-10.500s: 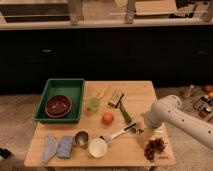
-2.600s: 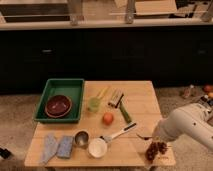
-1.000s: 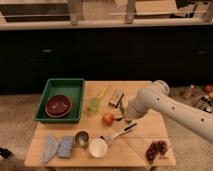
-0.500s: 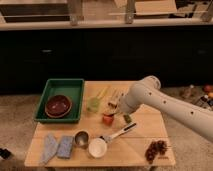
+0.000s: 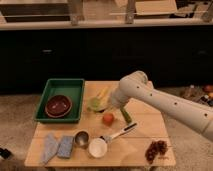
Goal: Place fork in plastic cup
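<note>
The light-green plastic cup (image 5: 94, 103) stands upright on the wooden table (image 5: 142, 125), just right of the green tray. My white arm reaches in from the right and bends down over the middle of the table. My gripper (image 5: 110, 103) is raised above the table, right beside the cup's right side. The fork does not show; the arm and gripper cover the spot right of the cup where it could lie. I cannot tell if anything is held.
A green tray (image 5: 50, 94) holds a dark red bowl (image 5: 58, 106). An orange fruit (image 5: 108, 119), a green item (image 5: 125, 116), a white-handled utensil (image 5: 120, 133), a metal cup (image 5: 81, 138), a white cup (image 5: 97, 148), a blue sponge (image 5: 65, 146), a cloth (image 5: 49, 148) and grapes (image 5: 156, 150) lie on the table.
My arm has swung left from the table's right edge to its middle, and the gripper has come up beside the plastic cup. The other things have not moved.
</note>
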### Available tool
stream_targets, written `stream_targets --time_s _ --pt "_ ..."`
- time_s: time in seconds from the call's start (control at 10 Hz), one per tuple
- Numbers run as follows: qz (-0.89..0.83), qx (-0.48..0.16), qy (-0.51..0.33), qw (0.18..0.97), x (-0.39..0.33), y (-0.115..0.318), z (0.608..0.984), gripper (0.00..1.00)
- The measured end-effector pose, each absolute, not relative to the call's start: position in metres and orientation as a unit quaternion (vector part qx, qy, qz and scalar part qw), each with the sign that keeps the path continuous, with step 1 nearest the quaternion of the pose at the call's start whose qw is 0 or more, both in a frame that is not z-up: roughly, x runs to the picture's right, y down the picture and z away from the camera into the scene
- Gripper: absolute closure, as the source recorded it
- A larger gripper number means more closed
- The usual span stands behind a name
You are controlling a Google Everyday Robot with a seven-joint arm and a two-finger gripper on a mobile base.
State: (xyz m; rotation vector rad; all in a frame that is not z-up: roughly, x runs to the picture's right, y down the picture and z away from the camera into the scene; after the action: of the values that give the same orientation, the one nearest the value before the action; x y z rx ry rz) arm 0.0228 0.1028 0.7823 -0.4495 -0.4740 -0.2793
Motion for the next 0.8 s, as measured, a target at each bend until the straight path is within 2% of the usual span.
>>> stream_targets --time_s 0.8 --pt "-0.181 -0.224 -0.268 0.919 -0.046 0.079 0.824 1.0"
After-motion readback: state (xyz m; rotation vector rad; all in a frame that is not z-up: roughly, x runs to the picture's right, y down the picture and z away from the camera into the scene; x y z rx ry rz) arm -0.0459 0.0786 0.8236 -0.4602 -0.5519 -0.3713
